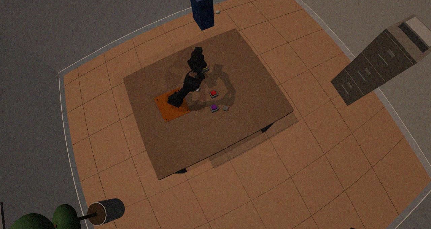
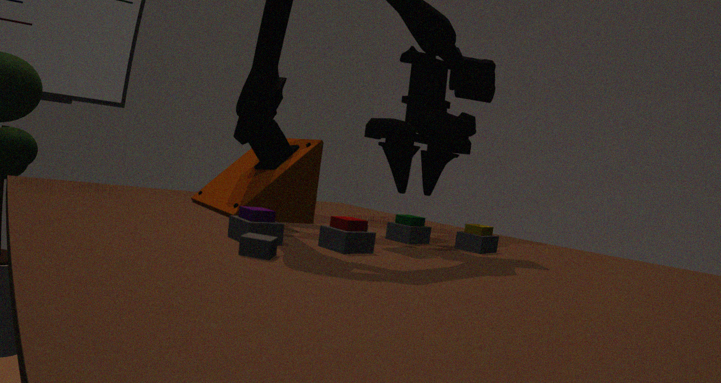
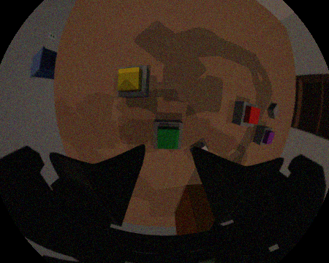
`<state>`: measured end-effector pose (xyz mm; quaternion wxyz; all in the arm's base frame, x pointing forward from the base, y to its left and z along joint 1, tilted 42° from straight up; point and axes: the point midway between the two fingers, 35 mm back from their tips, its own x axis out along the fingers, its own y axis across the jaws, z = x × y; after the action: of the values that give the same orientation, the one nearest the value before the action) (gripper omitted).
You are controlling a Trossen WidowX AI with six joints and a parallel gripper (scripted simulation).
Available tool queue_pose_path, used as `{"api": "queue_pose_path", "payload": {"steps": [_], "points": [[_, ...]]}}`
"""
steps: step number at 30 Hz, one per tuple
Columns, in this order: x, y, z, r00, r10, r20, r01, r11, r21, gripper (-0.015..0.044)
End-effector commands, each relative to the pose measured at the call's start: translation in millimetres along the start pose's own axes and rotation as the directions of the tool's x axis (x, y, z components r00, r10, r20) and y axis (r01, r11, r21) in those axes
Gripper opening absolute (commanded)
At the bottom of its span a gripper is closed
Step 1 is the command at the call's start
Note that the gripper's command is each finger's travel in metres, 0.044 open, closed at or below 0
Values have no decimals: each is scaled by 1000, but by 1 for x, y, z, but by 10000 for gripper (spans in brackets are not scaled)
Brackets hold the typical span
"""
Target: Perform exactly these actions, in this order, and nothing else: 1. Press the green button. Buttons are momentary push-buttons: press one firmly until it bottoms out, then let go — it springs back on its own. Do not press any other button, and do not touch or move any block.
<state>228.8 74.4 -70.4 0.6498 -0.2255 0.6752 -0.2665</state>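
Observation:
The green button [image 2: 409, 220] [image 3: 168, 138] sits in a grey housing, its cap raised. The arm hides it in the top view. My gripper [image 2: 414, 194] [image 3: 169, 149] is open and empty, pointing down. Its fingertips are a little above the green button, apart from it. In the wrist view the green cap lies between and just beyond the two fingertips.
The yellow button [image 1: 205, 68] [image 2: 478, 230] [image 3: 129, 79], red button [image 1: 213, 93] [image 2: 348, 223] [image 3: 252, 115] and purple button [image 1: 213, 107] [image 2: 256, 213] [image 3: 268, 137] stand around. A grey block [image 1: 225, 108] [image 2: 258, 245] [image 3: 273, 110] is beside the purple one. A white block [image 1: 197, 89] [image 3: 205, 147] is near the right fingertip in the wrist view.

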Motion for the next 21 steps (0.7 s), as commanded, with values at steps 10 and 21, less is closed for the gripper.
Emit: {"api": "queue_pose_path", "payload": {"steps": [10,21], "points": [[9,0,-3,1000,-7,1,7,1000,-9,20],[21,0,-2,1000,-7,1,7,1000,-9,20]]}}
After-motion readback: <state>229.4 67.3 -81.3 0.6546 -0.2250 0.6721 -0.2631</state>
